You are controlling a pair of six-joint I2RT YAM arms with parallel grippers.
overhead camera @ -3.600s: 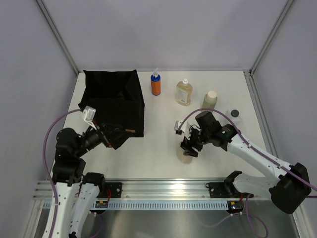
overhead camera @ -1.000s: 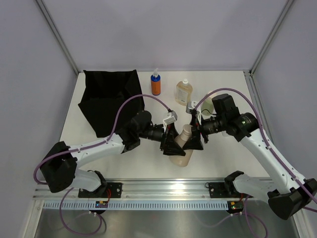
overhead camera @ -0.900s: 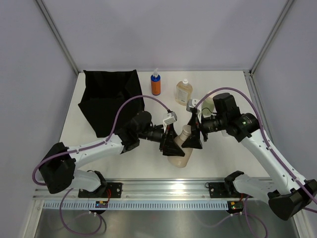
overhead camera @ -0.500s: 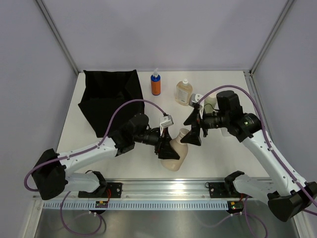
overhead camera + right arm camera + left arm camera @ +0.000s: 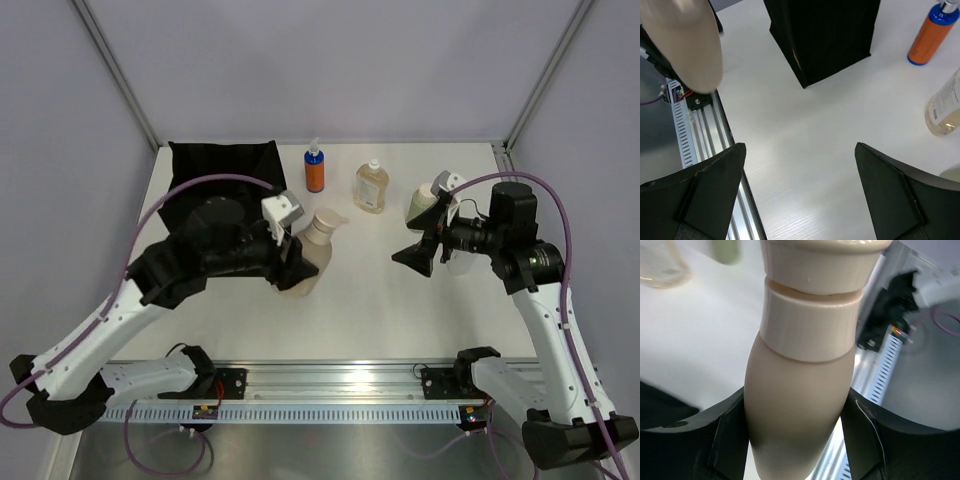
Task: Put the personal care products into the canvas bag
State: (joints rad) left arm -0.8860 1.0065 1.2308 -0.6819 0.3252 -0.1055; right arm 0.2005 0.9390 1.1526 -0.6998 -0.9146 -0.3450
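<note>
**Beige bottle in hand, just right of the bag**

Beige bottle (image 5: 310, 255): apparently lifted clear of the bench (image 5: 380, 290), just beside the right wall of the canvas bag (image 5: 215, 165), tan cap uppermost and leaning right. Probably light, rigid plastic with a smooth, rounded body, so liable to slip or pivot in a narrow pinch. Best taken around the broad lower body, below the cap collar.

Left tool (image 5: 293, 270): partly closed on exactly that lower body, both fingers (image 5: 725, 440) pressed against its sides in the wrist view.

Right tool (image 5: 420, 255): spread wide, holding nothing, touching nothing, well right of the beige bottle.

Standing along the far side of the bench, none of them bagged: orange spray bottle (image 5: 315, 170), amber bottle (image 5: 371, 187), pale green bottle (image 5: 422, 200).

Next, by judgement: a short carry left over the bag's open mouth before any release. Soft fabric walls likely to fold if nudged.
</note>
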